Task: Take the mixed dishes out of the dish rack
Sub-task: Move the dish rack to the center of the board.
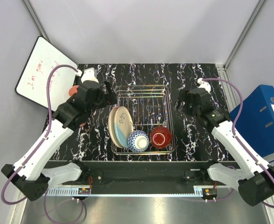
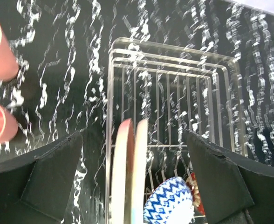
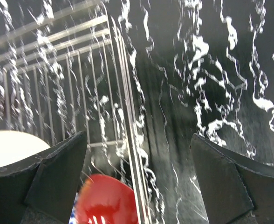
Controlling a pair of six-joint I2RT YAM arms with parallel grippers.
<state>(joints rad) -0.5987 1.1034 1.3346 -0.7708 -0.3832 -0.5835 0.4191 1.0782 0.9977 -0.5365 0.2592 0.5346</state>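
The left end effector (image 1: 109, 92) and right end effector (image 1: 181, 101) — both gaping wide, empty — flank the silver wire-grid dish rack (image 1: 144, 105).

Lab: whiteboard (image 1: 44, 73), blue binder (image 1: 262, 119).

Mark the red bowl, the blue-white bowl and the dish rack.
red bowl (image 1: 160, 137): top external view, its glossy inside.
blue-white bowl (image 1: 139, 141): top external view, its patterned surface.
dish rack (image 1: 141, 87): top external view, far rim wire.
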